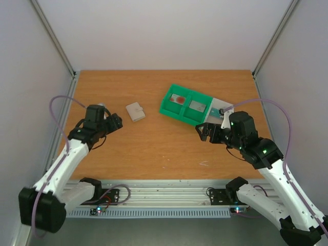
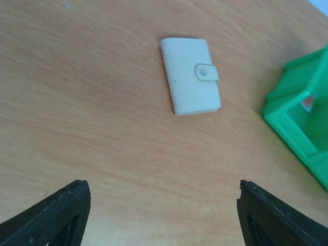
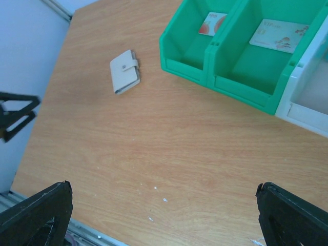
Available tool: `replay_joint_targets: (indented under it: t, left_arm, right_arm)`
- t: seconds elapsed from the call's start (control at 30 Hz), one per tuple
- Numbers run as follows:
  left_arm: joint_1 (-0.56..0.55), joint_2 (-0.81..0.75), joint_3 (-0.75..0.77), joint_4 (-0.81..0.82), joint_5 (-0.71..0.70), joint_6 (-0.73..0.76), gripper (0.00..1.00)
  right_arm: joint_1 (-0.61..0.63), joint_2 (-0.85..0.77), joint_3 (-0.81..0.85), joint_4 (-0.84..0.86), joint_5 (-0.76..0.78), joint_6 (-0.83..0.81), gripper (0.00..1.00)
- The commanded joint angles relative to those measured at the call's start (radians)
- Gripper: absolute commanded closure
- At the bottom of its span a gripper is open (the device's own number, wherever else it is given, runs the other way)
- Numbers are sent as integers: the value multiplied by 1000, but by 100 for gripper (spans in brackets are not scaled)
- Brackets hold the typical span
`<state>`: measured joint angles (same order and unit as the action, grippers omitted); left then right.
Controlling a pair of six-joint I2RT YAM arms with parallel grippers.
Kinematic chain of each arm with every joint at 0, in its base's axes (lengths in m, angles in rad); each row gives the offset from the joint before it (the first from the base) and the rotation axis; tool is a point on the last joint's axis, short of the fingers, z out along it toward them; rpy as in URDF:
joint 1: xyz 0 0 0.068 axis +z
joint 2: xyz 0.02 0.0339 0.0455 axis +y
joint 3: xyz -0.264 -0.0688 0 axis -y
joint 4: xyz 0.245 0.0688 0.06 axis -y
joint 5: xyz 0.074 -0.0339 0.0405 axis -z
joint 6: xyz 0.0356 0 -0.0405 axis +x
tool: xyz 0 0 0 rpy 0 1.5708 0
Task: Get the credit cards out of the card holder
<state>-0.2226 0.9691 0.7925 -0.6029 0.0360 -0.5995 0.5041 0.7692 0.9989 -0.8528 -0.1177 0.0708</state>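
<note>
Card holder [image 1: 135, 111], closed, on worktop [image 1: 154, 154] toward far edge; left tool [image 1: 114, 122] and right tool [image 1: 207, 131] both spread, holding nothing.

The card holder [image 2: 189, 76] is beige, the tray [image 3: 185, 55] green, the wood-grain table [image 1: 154, 148] orange-brown

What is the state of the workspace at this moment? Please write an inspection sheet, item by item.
Surface: wooden table, with a few small white specks near the front.
Job's things: card holder lies flat and closed, tab fastened; credit cards in the green tray.
Clutter: green tray with a card in one compartment and a second card in the other; white tray beside it.
Grippers: left gripper open, empty; right gripper open, empty.
Cables: left cable and right cable, purple, loop above the arms.
Surroundings: pale walls, metal frame posts.
</note>
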Motion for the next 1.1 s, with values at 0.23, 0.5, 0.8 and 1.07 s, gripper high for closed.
replay_joint_targets:
  t: [0.23, 0.5, 0.8, 1.07]
  left_arm:
    - [38, 518, 44, 573, 96, -170, 41]
    - [48, 774, 121, 666, 115, -193, 51]
    - [68, 878, 103, 773, 185, -223, 54]
    - [68, 914, 129, 722, 195, -204, 68]
  right_arm:
    - [5, -11, 50, -33, -71, -42, 2]
    - [5, -17, 69, -57, -75, -55, 2]
    - [5, -4, 52, -49, -86, -54, 1]
    - [4, -4, 47, -56, -74, -54, 2]
